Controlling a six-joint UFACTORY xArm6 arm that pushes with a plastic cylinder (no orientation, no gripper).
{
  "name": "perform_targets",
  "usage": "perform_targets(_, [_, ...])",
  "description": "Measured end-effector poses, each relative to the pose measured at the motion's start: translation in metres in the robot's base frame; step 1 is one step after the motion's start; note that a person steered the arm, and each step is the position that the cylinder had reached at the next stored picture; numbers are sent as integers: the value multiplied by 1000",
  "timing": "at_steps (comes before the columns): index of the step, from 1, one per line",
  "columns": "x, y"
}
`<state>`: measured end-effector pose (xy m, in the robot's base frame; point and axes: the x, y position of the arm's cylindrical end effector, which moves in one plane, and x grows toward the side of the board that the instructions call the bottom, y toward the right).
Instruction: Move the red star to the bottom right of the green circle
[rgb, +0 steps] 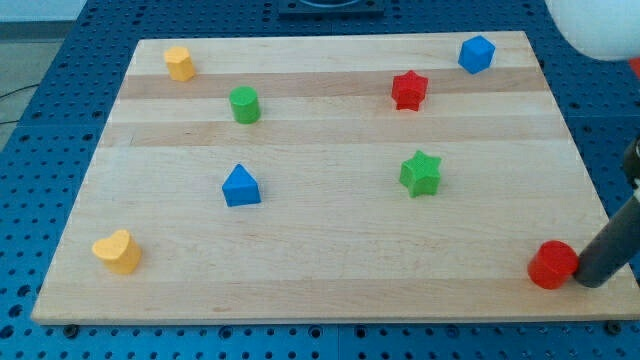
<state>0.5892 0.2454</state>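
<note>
The red star (409, 90) lies at the upper right of the wooden board. The green circle (244, 104), a short cylinder, stands at the upper left, well apart from the star. My rod comes in from the view's right edge and my tip (590, 281) rests at the board's bottom right corner, touching the right side of a red cylinder (552, 265). The tip is far below and right of the red star.
A green star (421, 173) lies below the red star. A blue triangle (240, 187) sits below the green circle. A blue cube (477, 54) is at top right, a yellow block (180, 63) at top left, a yellow heart (117, 251) at bottom left.
</note>
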Motion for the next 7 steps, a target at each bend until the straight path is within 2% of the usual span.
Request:
perform_targets(3, [29,-10])
perform_targets(4, [-17,-59])
perform_targets(5, [-45,-73])
perform_targets(7, [-43,-64])
